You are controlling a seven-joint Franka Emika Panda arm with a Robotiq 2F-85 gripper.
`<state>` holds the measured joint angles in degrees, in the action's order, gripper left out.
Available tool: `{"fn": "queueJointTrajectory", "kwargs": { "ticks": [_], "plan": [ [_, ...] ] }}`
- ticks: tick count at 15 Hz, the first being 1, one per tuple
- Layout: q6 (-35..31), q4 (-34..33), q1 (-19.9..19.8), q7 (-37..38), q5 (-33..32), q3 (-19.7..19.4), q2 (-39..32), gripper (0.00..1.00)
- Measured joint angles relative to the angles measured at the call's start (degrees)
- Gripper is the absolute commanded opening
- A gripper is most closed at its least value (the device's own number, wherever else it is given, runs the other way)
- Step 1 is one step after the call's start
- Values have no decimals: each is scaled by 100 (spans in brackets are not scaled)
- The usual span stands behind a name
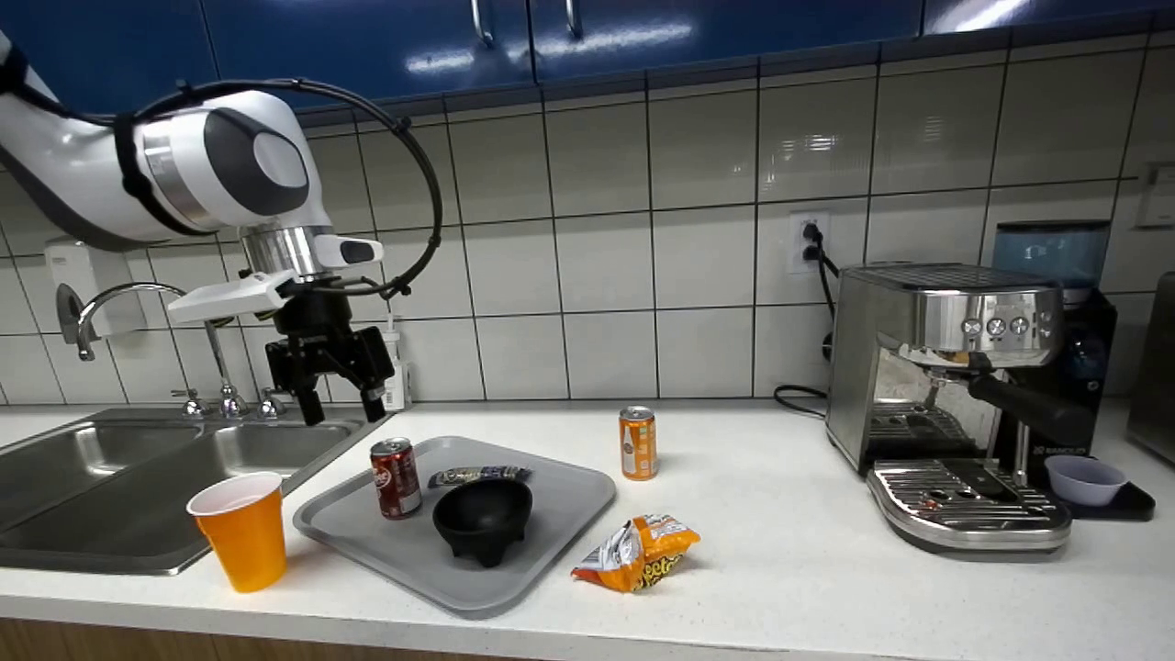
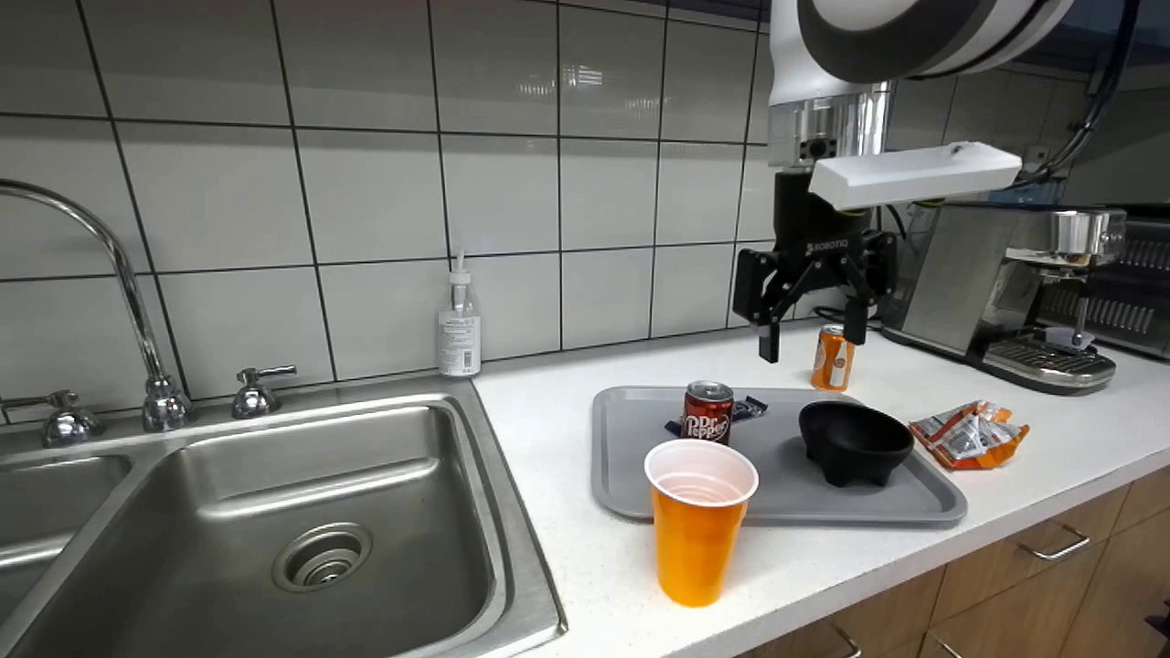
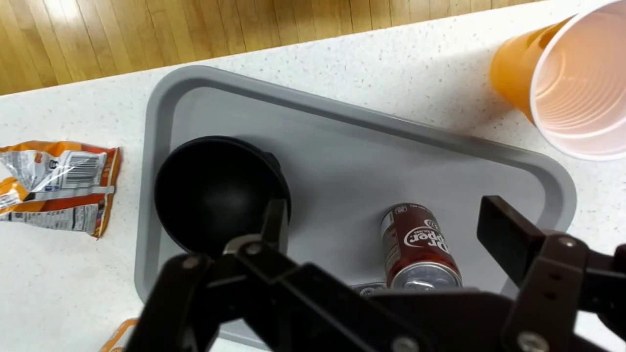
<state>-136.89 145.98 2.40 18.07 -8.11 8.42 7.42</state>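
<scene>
Fingers (image 3: 508, 237) wide and empty over tray (image 1: 562, 512); I judge a grasp approach under way. Red can (image 1: 395, 479) stands on it, left of black bowl (image 1: 484, 516) in both exterior views; orange cup (image 1: 246, 542) off-tray.

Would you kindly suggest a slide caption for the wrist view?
The open black tool hangs above a gray, round-cornered tray holding a round black bowl and a red Dr Pepper can.

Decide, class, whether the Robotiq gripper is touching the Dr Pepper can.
Apart: in an exterior view, the Robotiq gripper hangs open, higher than the Dr Pepper can, with white countertop visible between them.
</scene>
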Motion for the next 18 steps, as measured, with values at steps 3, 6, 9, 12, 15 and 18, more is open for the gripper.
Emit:
{"fn": "queueJointTrajectory", "kwargs": {
  "ticks": [3, 6, 9, 12, 15, 18],
  "plan": [
    [-109, -27, 39, 37, -17, 0, -251, 100],
    [-233, -95, 90, 94, -23, -1, -491, 100],
    [-310, -240, 151, 119, -23, -6, -745, 100],
    [-370, -424, 197, 119, -17, -21, -1006, 100],
    [-398, -622, 228, 119, -8, -55, -1270, 100],
    [-411, -828, 241, 118, 37, -99, -1534, 100]
  ]
}}
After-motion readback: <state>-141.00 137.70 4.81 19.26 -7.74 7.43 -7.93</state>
